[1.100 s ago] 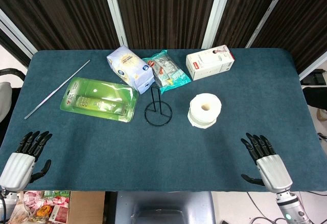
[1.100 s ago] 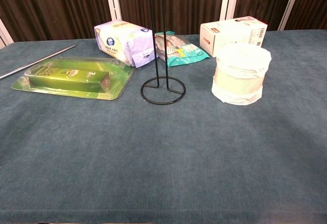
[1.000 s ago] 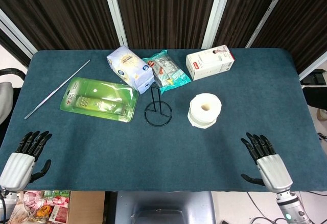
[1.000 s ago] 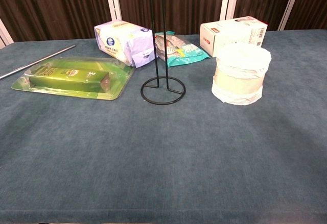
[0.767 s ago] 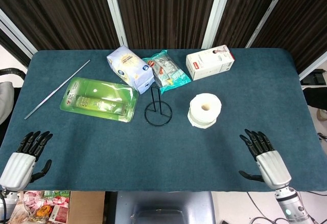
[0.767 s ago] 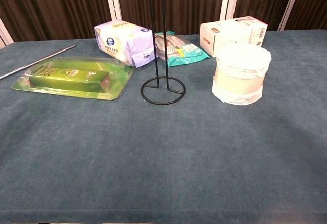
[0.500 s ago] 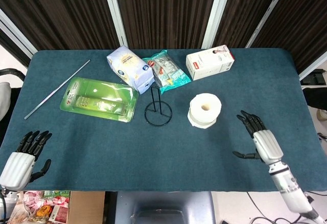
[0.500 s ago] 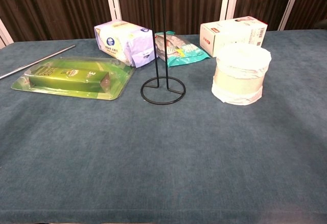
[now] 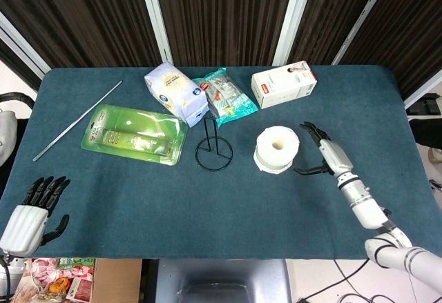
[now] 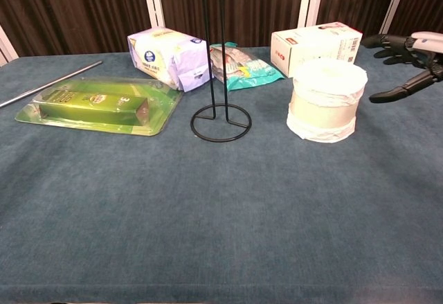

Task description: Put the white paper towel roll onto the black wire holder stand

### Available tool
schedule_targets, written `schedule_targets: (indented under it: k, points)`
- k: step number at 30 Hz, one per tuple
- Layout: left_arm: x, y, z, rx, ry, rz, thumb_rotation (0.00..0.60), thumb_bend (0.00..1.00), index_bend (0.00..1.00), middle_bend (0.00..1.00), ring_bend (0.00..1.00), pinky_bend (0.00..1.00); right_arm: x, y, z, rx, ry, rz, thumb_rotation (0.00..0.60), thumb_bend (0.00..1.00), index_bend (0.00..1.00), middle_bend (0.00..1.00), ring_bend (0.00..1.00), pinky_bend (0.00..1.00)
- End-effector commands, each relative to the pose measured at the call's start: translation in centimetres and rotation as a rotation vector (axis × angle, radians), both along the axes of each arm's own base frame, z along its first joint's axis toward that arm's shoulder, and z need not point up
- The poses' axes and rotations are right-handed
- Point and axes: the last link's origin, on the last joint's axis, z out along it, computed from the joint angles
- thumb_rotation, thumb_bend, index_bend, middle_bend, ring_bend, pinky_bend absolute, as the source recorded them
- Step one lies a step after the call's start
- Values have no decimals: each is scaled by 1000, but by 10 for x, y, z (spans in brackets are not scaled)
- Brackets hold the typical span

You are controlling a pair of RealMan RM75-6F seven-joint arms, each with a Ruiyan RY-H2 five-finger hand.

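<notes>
The white paper towel roll (image 9: pixel 277 149) (image 10: pixel 325 100) stands upright on the blue table, right of centre. The black wire holder stand (image 9: pixel 213 149) (image 10: pixel 219 68) stands just left of it, bare. My right hand (image 9: pixel 322 152) (image 10: pixel 407 57) hovers open a short way right of the roll, fingers spread toward it, not touching. My left hand (image 9: pixel 31 213) hovers open at the table's near left corner, far from both; the chest view does not show it.
A green blister pack (image 9: pixel 135 134), a purple-white packet (image 9: pixel 175 93) and a teal snack bag (image 9: pixel 223 95) lie behind or left of the stand, a white box behind and right of it. A thin metal rod (image 9: pixel 76 121) lies at the far left.
My right hand has travelled from the near right table edge up and left, ending beside the roll and entering the chest view. The left hand, the roll and the stand have stayed put.
</notes>
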Motion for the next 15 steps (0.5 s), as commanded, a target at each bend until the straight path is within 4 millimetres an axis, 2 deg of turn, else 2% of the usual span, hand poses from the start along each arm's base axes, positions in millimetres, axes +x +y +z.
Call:
schedule_targets:
  k: [1, 15]
  points:
    - [-1, 0, 0, 2, 1, 3, 600, 463, 0, 63, 22, 73, 4, -8, -7, 15, -26, -10, 600, 134, 0, 0, 0, 0]
    - [-2, 1, 1, 6, 1, 11, 600, 463, 0, 63, 22, 72, 14, -27, -32, 82, -27, -37, 600, 135, 0, 0, 0, 0]
